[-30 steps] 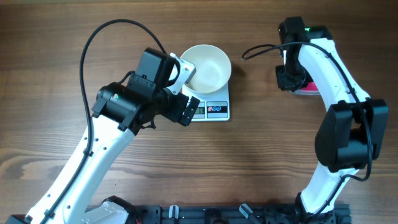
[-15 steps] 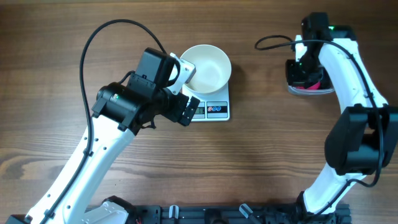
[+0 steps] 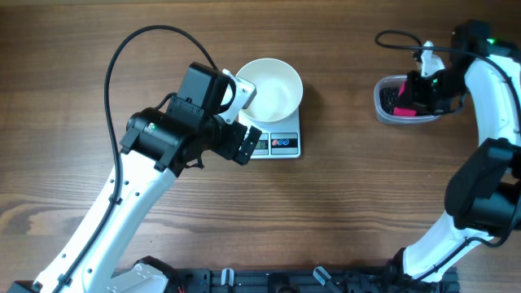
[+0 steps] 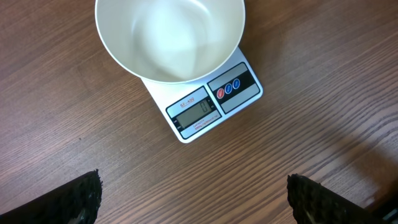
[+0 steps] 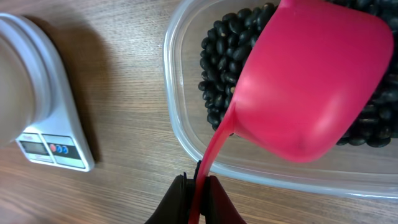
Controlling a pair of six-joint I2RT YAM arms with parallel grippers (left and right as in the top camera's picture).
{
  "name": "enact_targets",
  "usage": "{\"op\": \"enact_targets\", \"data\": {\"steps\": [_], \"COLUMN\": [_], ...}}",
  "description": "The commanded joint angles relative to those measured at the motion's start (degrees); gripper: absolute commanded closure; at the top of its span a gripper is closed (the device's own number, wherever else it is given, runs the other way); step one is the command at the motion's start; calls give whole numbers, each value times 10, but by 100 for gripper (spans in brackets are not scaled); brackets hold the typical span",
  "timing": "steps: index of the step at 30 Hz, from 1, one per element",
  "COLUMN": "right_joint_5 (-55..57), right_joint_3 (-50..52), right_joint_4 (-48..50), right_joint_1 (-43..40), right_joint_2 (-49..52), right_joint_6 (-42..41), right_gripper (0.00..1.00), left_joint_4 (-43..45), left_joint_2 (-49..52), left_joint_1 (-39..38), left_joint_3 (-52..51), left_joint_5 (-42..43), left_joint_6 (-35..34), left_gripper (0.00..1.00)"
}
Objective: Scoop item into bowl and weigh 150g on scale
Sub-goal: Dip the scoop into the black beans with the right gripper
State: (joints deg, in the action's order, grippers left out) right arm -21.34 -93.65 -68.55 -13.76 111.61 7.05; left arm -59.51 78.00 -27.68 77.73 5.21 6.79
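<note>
The bowl (image 3: 273,85) sits on the scale (image 3: 281,145), covering most of its plate, and the bowl is empty, so no weighing has begun. The item (image 5: 217,68) lies as a dark heap in the clear tub (image 5: 177,118), which stands well apart from the scale, on the side away from the left arm. The right end effector (image 5: 198,186) is clenched on the thin handle of the pink scoop (image 5: 305,87), which hangs over the beans inside the tub. Only the scoop's outer side shows, so I cannot tell if it is loaded. I judge that the first scoop, the carry, the pour and the adjusting to the target remain.

The left end effector (image 4: 198,202) is released, jaws wide, hovering over the desk (image 3: 350,212) just beside the scale's display edge. Between the scale and the tub the desk is bare. The scoop must clear the tub wall and then the bowl rim.
</note>
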Motion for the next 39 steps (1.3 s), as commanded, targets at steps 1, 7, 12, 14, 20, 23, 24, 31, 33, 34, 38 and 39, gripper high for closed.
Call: {"op": "enact_targets", "data": {"steps": [1,7,12,14,20,23,24,31,33,34,38,39], "right_joint_5": [-68,-118,-118,-118,-131,-153,-161,-163,-163,-163,-163,-163], "right_joint_3": [2,2,2,2,2,2,2,2,2,2,2,2], "right_joint_4": [14,3,-12,-19,-27,-29,-30,-45,-45,-45,-45,-45], "right_joint_1": [-20,-50,-56,-56,-57,-66,-71,-100,-107,-110,-125,-129], "right_joint_2": [-1,-1,-1,-1,-1,-1,-1,-1,-1,-1,-1,-1], "right_joint_6": [36,80,99,109,127,140,141,155,154,154,154,154], "right_gripper": [96,96,96,96,96,96,96,96,96,96,96,96], "left_joint_4": [1,1,1,1,1,1,1,1,1,2,1,1], "left_joint_2": [-3,-3,-3,-3,-3,-3,-3,-3,-3,-3,-3,-3], "left_joint_1": [2,2,2,2,2,2,2,2,2,2,2,2], "left_joint_3": [-2,-2,-2,-2,-2,-2,-2,-2,-2,-2,-2,-2], "left_joint_5": [-3,-3,-3,-3,-3,-3,-3,-3,-3,-3,-3,-3], "left_joint_6": [-2,-1,-1,-1,-2,-1,-2,-1,-1,-2,-2,-2], "left_gripper": [0,0,0,0,0,0,0,0,0,0,0,0]}}
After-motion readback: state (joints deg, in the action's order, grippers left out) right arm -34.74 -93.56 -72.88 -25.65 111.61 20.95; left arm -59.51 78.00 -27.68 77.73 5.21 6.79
